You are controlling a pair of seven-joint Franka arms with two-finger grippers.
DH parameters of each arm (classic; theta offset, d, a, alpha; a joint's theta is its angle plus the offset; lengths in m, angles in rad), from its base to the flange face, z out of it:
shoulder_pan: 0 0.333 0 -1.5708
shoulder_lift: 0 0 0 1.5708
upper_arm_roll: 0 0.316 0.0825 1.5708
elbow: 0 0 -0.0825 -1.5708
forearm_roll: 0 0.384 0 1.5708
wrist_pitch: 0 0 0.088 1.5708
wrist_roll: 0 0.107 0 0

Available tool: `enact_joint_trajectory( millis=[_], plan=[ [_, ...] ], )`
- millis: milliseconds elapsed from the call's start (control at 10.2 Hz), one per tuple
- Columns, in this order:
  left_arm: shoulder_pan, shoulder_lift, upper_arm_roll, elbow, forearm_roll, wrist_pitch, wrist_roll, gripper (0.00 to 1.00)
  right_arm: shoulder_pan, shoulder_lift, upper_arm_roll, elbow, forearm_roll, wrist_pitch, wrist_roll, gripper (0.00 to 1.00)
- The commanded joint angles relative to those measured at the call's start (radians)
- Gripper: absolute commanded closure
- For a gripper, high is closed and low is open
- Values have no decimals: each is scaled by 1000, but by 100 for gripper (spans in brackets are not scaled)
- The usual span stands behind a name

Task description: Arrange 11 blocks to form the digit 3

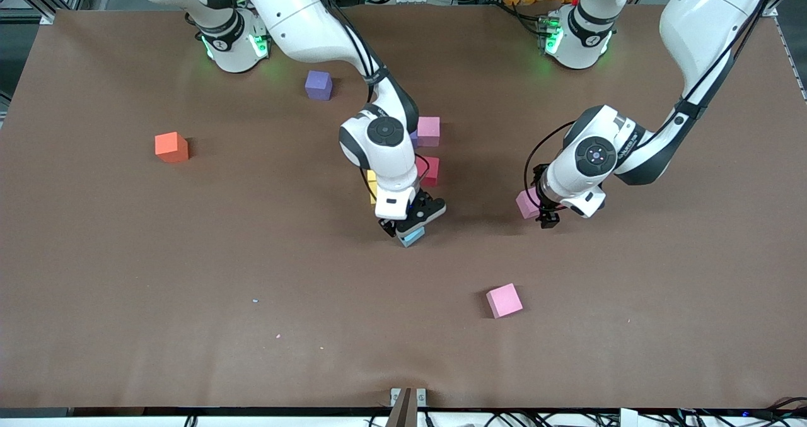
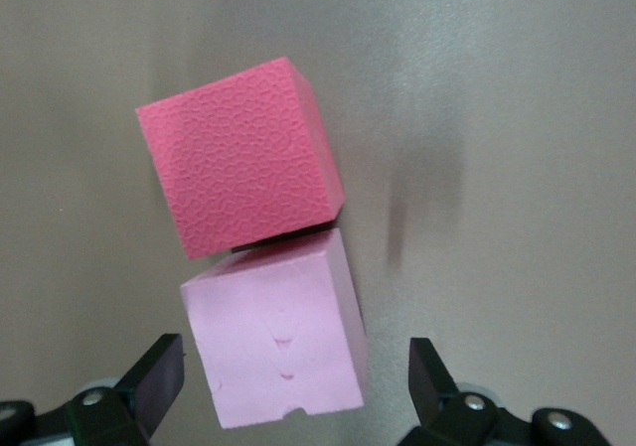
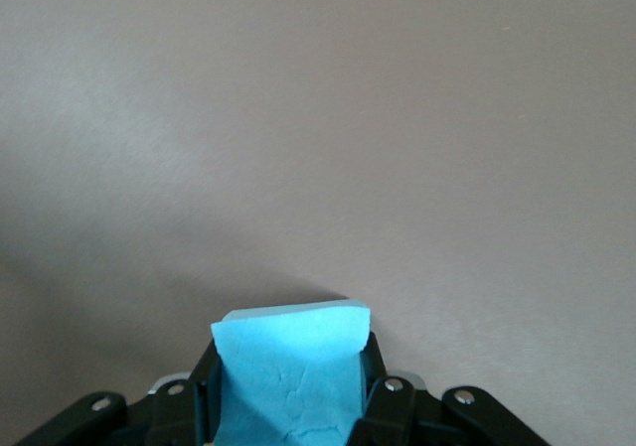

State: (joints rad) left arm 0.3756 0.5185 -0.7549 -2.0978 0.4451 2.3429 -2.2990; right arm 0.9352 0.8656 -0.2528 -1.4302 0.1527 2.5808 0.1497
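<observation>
Right pincer [image 1: 411, 223] clamped on light blue block [image 1: 413, 236], next lift toward the digit cluster; left pincer [image 1: 546, 216] wide open, empty, over pink block [image 1: 527, 204].

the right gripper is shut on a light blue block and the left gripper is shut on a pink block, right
Not quite. The left gripper is open, its fingers standing apart on either side of the pink block without gripping it, as the left wrist view shows. The right gripper is indeed shut on the light blue block.

A brown surface [image 1: 126, 288] is carrying scattered cubes. An orange cube [image 1: 171, 147], a purple cube [image 1: 318, 85] and a pink cube [image 1: 504, 300] are lying well apart on it.
</observation>
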Motion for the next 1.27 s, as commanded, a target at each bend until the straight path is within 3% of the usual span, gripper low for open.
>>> enact_joint_trajectory(
  millis=[0, 195, 586, 684, 977, 1173],
  plan=[
    [14, -22, -11, -47, 0, 38, -17, 0, -47, -45, 1, -21, 71, -19, 2, 100],
    [14, -5, -9, -48, 9, 53, -17, 0, -52, -86, -35, -62, 71, -54, 75, 100],
    [5, 26, -8, -50, 46, 85, -17, 0, -53, -157, -43, -177, 71, -64, 230, 100],
    [8, 28, -8, -48, 52, 87, -17, 7, -32, -163, -43, -182, 70, -65, 282, 100],
    [2, 31, -8, -48, 55, 88, -17, 42, 17, -166, -43, -191, 70, -61, 372, 100],
    [3, 32, -8, -33, 63, 87, -14, 51, 31, -165, -43, -193, 67, -59, 380, 100]
  ],
)
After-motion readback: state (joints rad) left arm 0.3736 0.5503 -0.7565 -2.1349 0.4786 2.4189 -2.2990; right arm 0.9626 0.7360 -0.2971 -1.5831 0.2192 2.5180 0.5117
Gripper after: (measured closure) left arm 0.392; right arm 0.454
